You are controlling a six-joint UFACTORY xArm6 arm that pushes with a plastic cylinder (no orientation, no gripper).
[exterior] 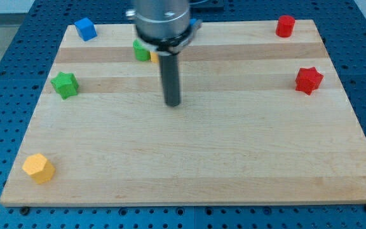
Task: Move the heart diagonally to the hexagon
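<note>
My tip [173, 104] rests on the wooden board [189, 159], a little above its middle. A yellow hexagon [38, 168] lies at the view's bottom left, far from the tip. A green block [140, 49] sits up and left of the tip, partly hidden by the arm. A sliver of a yellow block [154, 57] shows beside it behind the rod; its shape cannot be made out. No heart shape can be clearly made out. The tip touches no block.
A green star [64, 84] lies at the left. A blue block [84, 28] sits at the top left. A red block [286, 25] is at the top right, and a red star [309, 80] lies at the right. A blue sliver [197, 24] shows behind the arm.
</note>
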